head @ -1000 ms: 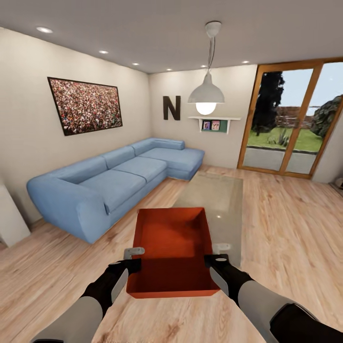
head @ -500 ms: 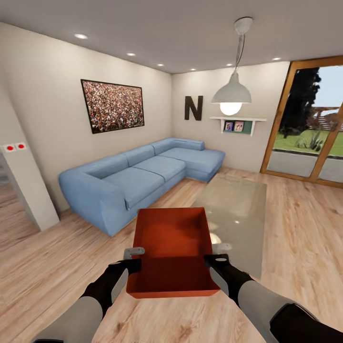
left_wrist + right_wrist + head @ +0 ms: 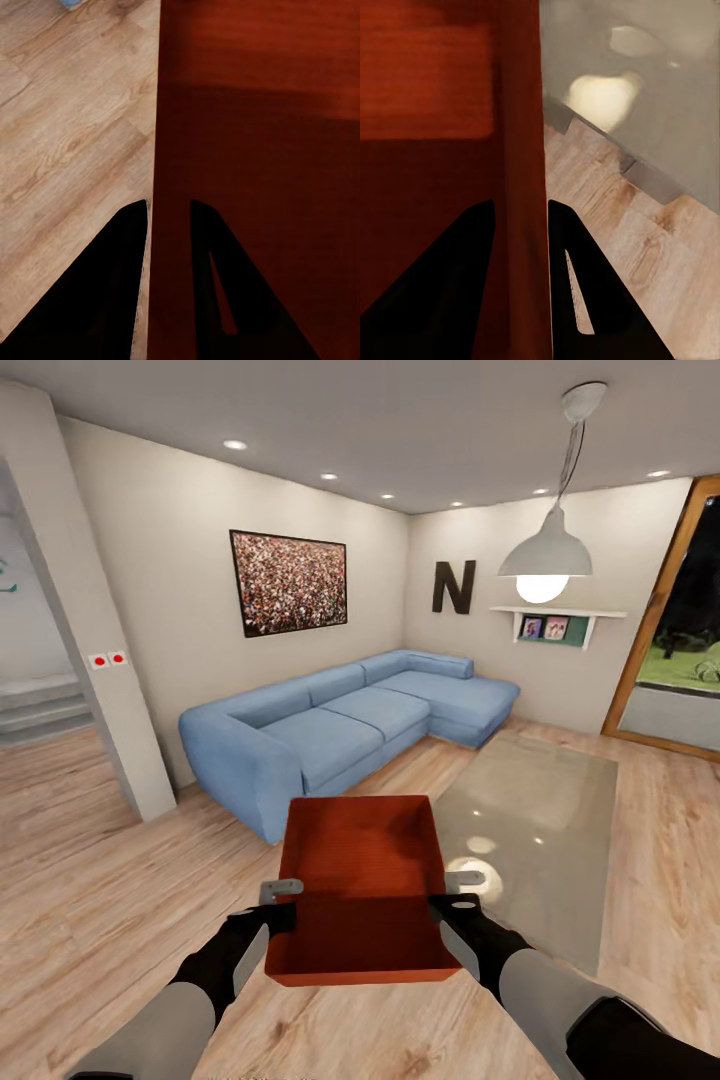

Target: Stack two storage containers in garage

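Observation:
An orange-red topless storage container hangs in the air in front of me, above the light wood plank floor of the living room. My left gripper is shut on its left wall, one finger on each side of the thin wall. My right gripper is shut on its right wall in the same way. The box looks empty and level. The second container is out of view.
A blue corner sofa stands ahead on the left under a framed picture. A low glass table lies ahead on the right. A white wall end with red switches borders an opening with steps at far left. Glass doors at right.
The whole view has swung left: sofa, table and doors slid right, and the wall end and opening at left came into view. The container stays held the same way between both grippers.

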